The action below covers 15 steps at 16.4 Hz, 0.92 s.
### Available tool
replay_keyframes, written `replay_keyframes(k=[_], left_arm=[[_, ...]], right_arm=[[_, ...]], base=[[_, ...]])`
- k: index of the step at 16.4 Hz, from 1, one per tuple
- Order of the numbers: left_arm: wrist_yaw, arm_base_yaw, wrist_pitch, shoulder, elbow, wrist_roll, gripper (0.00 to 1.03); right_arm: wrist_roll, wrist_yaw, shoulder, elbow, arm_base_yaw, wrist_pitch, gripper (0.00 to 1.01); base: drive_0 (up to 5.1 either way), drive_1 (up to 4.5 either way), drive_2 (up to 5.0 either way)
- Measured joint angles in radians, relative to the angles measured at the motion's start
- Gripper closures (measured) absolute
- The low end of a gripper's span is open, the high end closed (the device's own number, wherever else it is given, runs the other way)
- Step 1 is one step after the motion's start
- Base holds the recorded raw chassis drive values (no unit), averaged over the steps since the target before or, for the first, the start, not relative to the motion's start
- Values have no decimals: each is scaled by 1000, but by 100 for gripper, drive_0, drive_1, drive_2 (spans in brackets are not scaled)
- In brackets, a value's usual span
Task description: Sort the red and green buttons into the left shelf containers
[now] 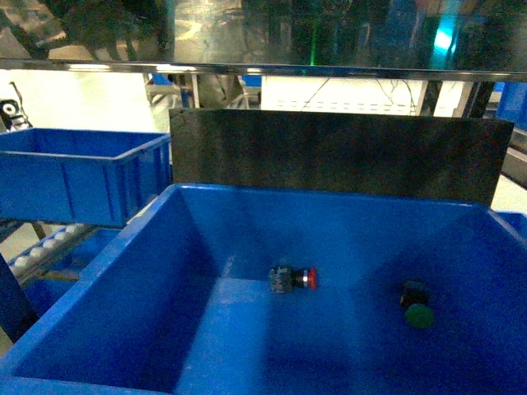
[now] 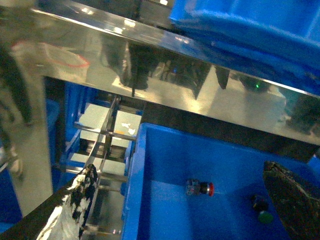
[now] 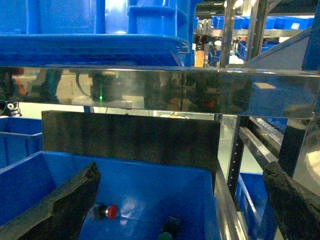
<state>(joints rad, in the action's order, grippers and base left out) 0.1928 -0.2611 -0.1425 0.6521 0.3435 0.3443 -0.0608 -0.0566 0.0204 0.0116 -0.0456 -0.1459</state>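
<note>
The red button (image 1: 294,279) lies on its side on the floor of a big blue bin (image 1: 107,271), cap to the right. The green button (image 1: 417,306) lies farther right in the same bin. A left shelf container (image 1: 74,177), a deep blue bin, stands on the rack at the upper left. Neither gripper appears in the head view. My left gripper (image 2: 185,205) points forward, open, in front of the near bin, with the red button (image 2: 200,188) and green button (image 2: 263,210) ahead of it. My right gripper (image 3: 180,210) is open too, pointing forward, short of the red button (image 3: 107,211) and green button (image 3: 169,229).
A black panel (image 1: 338,152) stands behind the near bin. A shiny metal shelf beam (image 1: 247,66) runs overhead. Roller rails (image 1: 41,247) slope under the left container. Rack uprights (image 3: 235,160) and another blue bin (image 3: 252,195) are to the right.
</note>
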Motion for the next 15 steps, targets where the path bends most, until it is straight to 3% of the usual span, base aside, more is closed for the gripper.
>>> replay_keyframes(k=[2, 3, 4, 5, 6, 7, 8, 9, 10, 11, 12, 15], left_arm=[[10, 19, 29, -52, 0, 31, 5], [15, 16, 2, -52, -2, 23, 6], [28, 26, -139, -63, -55, -73, 19], [11, 55, -167, -99, -113, -177, 31], [-5, 77, -167, -122, -141, -248, 42], [-22, 96, -171, -147, -154, -282, 53], [-60, 130, -163, -197, -195, -317, 75], [-79, 148, -156, -224, -216, -325, 88], [-138, 190, -143, -245, -227, -327, 98], [-183, 254, -136, -266, -240, -329, 101], [-176, 268, -129, -289, -253, -328, 101], [-192, 259, -95, -347, -284, -330, 101]], right_arm=[[0, 0, 0, 0, 0, 0, 3], [0, 0, 0, 0, 0, 0, 3], [0, 0, 0, 0, 0, 0, 3], [13, 18, 4, 14, 14, 68, 7], [31, 41, 21, 23, 39, 134, 16], [38, 58, 24, 20, 52, 163, 29], [53, 56, -18, 1, 50, 144, 51], [54, 56, -9, 0, 50, 156, 62], [54, 56, -16, 0, 50, 145, 75], [55, 56, -16, 0, 50, 152, 86], [54, 56, -16, 0, 50, 151, 99], [58, 56, -16, 0, 50, 150, 99]], base=[[0, 0, 0], [0, 0, 0], [0, 0, 0], [0, 0, 0], [0, 0, 0], [0, 0, 0], [0, 0, 0], [0, 0, 0], [0, 0, 0], [0, 0, 0], [0, 0, 0], [0, 0, 0]])
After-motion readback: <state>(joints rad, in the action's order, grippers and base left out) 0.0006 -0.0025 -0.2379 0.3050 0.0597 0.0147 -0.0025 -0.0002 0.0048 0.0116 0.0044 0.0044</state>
